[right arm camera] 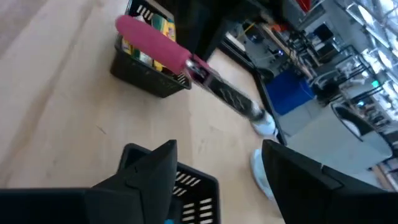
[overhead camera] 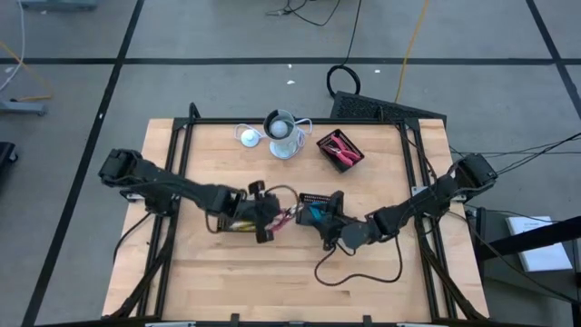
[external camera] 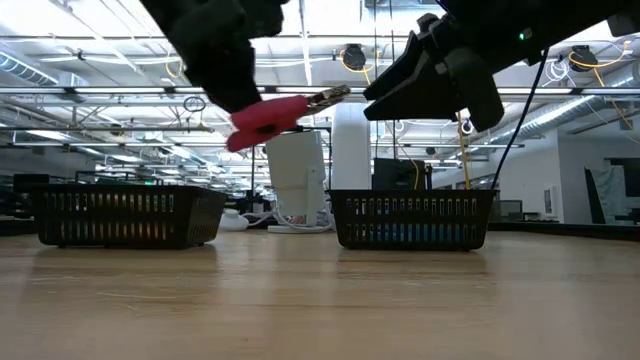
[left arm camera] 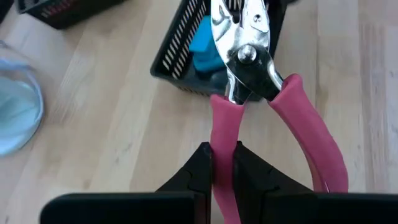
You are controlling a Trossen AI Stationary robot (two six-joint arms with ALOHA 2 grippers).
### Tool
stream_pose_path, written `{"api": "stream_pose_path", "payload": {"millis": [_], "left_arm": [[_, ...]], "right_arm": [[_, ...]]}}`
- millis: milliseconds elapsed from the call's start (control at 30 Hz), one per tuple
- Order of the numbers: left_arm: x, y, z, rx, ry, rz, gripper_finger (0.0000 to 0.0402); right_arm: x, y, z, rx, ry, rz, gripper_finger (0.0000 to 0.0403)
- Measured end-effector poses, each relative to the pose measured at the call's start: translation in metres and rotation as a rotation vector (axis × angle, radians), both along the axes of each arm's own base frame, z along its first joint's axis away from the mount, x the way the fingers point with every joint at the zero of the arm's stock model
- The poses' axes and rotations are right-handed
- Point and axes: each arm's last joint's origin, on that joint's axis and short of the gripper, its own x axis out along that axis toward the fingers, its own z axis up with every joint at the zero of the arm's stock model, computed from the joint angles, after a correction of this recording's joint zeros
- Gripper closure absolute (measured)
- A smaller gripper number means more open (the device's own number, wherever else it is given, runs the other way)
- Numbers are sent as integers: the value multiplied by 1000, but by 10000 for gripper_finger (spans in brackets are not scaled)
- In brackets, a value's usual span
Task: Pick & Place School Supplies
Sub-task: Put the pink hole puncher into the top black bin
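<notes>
My left gripper (left arm camera: 222, 152) is shut on red-handled pliers (left arm camera: 249, 56) and hangs above the table's middle (overhead camera: 268, 216). The pliers are in the air (external camera: 270, 118), their metal nose over a black mesh tray (left arm camera: 171, 59) that holds light-blue pieces (left arm camera: 202, 43). My right gripper (right arm camera: 217, 149) is open and hovers over that same tray (overhead camera: 313, 202), touching nothing. Behind the pliers, another mesh tray (right arm camera: 146, 74) holds yellow-and-black pieces. It sits under the left arm (overhead camera: 231, 224). My left gripper pinches one red handle (left arm camera: 222, 134) of the pliers between its two fingers, a little below the metal pivot. The fingers lie along the handle. The second handle (left arm camera: 311, 137) stands free beside them. The pliers are lifted clear of the table, nose pointing away from the gripper.
A third mesh tray (overhead camera: 340, 150) with more red-handled pliers sits near the table's far edge. A pale cup (overhead camera: 283, 136) and a round white disc (overhead camera: 248, 136) are beside it. A dark cable (overhead camera: 354, 272) loops over the near part of the wooden table.
</notes>
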Motion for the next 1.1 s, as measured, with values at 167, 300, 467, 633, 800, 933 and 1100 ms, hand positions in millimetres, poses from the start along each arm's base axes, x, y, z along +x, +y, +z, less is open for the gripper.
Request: {"api": "stream_pose_path", "payload": {"millis": [167, 300, 467, 633, 800, 933, 1100], "left_arm": [[10, 25, 3, -35, -34, -35, 366], [14, 39, 5, -53, -52, -50, 366], [15, 54, 6, -50, -53, -40, 366], [12, 66, 4, -51, -12, -31, 366], [12, 78, 3, -52, -11, -7, 366], [14, 78, 4, -73, -33, -35, 366], [16, 78, 6, -78, -59, -44, 366]], "right_arm": [[4, -11, 0, -58, 28, -14, 175], [7, -20, 0, -97, 51, -28, 175], [9, -28, 2, -145, 52, -76, 174], [9, -29, 5, -250, 66, -132, 174], [9, -29, 6, -251, 58, -131, 174], [9, -31, 6, -253, 66, -134, 174], [11, -38, 6, -257, 70, -151, 174]]}}
